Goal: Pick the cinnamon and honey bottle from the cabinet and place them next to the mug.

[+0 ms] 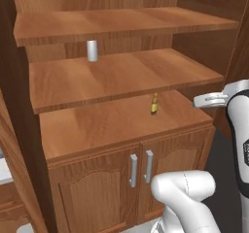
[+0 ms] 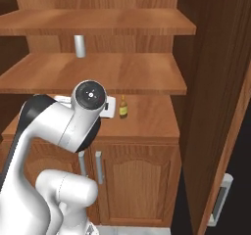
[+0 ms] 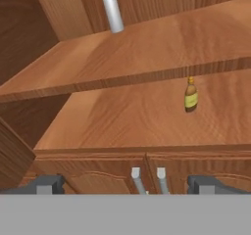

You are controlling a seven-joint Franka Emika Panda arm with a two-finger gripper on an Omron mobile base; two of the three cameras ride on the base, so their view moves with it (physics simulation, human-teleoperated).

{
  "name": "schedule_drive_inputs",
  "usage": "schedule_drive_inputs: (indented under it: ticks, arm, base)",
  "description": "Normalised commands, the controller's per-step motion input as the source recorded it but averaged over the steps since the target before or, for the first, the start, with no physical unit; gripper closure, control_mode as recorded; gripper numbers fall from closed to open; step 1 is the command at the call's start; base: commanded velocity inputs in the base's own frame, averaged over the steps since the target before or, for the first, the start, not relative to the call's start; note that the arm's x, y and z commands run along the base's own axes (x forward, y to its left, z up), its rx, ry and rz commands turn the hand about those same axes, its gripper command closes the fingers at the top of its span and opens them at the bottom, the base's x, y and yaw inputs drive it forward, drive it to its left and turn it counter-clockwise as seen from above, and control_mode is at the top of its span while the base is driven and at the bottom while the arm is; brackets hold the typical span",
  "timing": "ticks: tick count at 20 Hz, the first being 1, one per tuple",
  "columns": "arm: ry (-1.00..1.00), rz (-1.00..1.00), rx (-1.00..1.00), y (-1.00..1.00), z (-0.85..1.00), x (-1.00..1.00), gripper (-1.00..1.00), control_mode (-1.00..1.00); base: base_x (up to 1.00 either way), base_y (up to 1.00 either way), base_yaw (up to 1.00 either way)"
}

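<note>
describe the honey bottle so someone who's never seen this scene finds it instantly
Start at the reddish-brown wooden cabinet with open shelves. On its lowest open surface, above the double doors, the honey bottle stands alone, toward the right. It is slim and amber with a narrow neck, unlike the plain grey cylinder one shelf higher.

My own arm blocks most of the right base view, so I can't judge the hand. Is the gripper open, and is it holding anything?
Observer: In the hand view the gripper is wide open, with nothing between its jaws.
Operator: Where is the honey bottle relative to it?
Observer: In the hand view the honey bottle stands upright ahead of the gripper, right of the view's middle, on the lowest open shelf of the cabinet.
Operator: From here the hand looks almost against the bottle. Is it?
Observer: No. The left base view shows a plain stretch of bare shelf wood between them, and the hand is still out in front of the cabinet, higher than the bottle.
</note>
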Motion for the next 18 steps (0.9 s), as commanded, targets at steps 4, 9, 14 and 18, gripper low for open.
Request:
schedule_drive_inputs:
  ticks: [4,9,14,18]
  arm:
    - [0.0,0.0,0.0,0.0,0.0,0.0,-1.0,1.0]
    - [0.0,0.0,0.0,0.0,0.0,0.0,-1.0,1.0]
    - [0.0,0.0,0.0,0.0,0.0,0.0,-1.0,1.0]
    - [0.0,0.0,0.0,0.0,0.0,0.0,-1.0,1.0]
  base:
    - [0.32,-0.01,0.01]
    - [0.44,0.0,0.0]
    - [0.18,0.0,0.0]
    - [0.0,0.0,0.0]
